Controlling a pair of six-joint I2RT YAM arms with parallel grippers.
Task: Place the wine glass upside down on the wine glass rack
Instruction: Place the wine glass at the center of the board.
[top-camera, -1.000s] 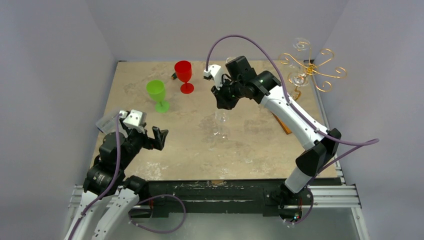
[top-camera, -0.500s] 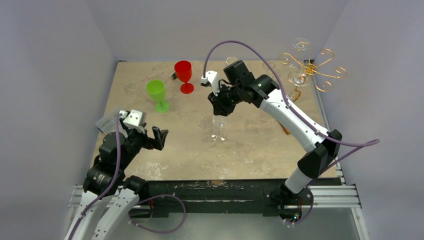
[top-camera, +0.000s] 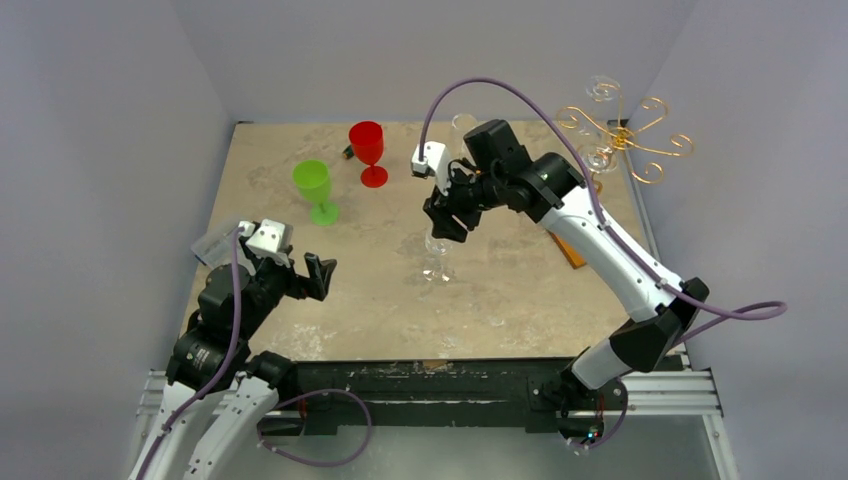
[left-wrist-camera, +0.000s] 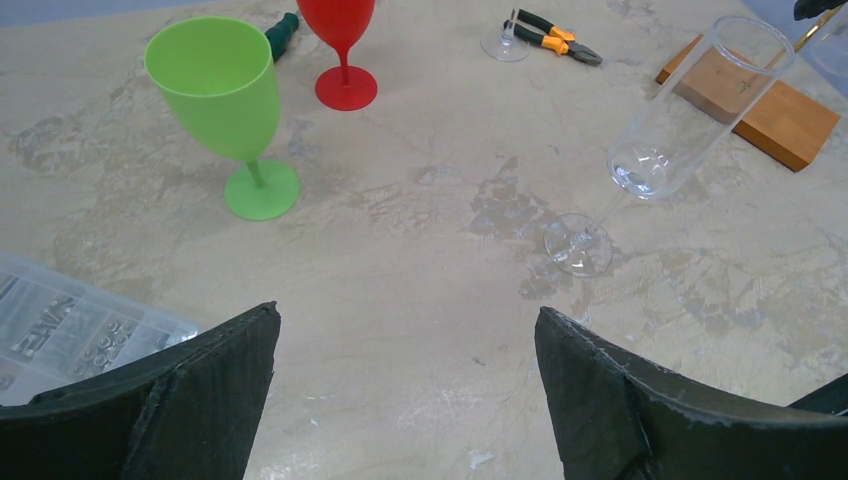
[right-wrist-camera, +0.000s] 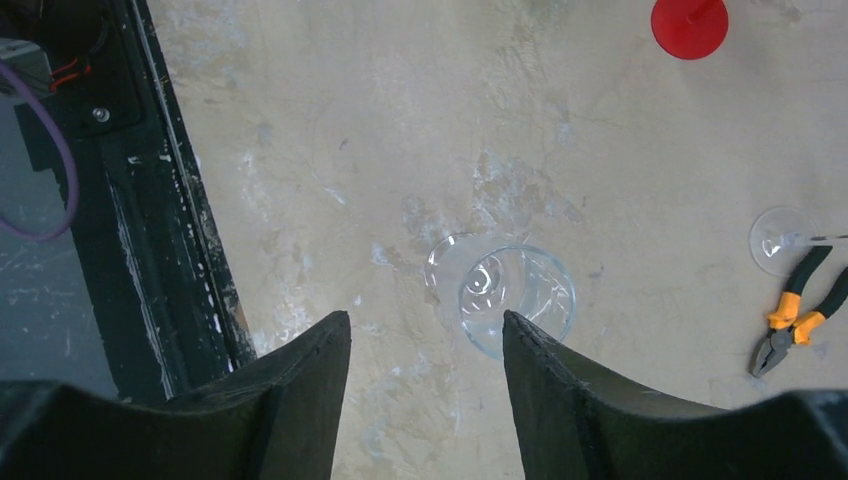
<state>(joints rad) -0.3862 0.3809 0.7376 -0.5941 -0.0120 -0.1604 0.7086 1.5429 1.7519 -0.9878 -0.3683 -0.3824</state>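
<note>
Wine glass (top-camera: 437, 256), clear and upright, stands on its foot mid-worktop (top-camera: 500, 300), well apart from the wine glass rack (top-camera: 625, 140) at the far right corner. Right hand (right-wrist-camera: 425, 325) hovers just above its rim, fingers apart, gripping nothing, seemingly lined up for a grasp. Left hand (left-wrist-camera: 407, 315) rests spread wide at front left. Green goblet (top-camera: 315, 188), red goblet (top-camera: 368, 150) and pliers (right-wrist-camera: 795, 322) sit aside, apparently clear of the way to the rack.
</note>
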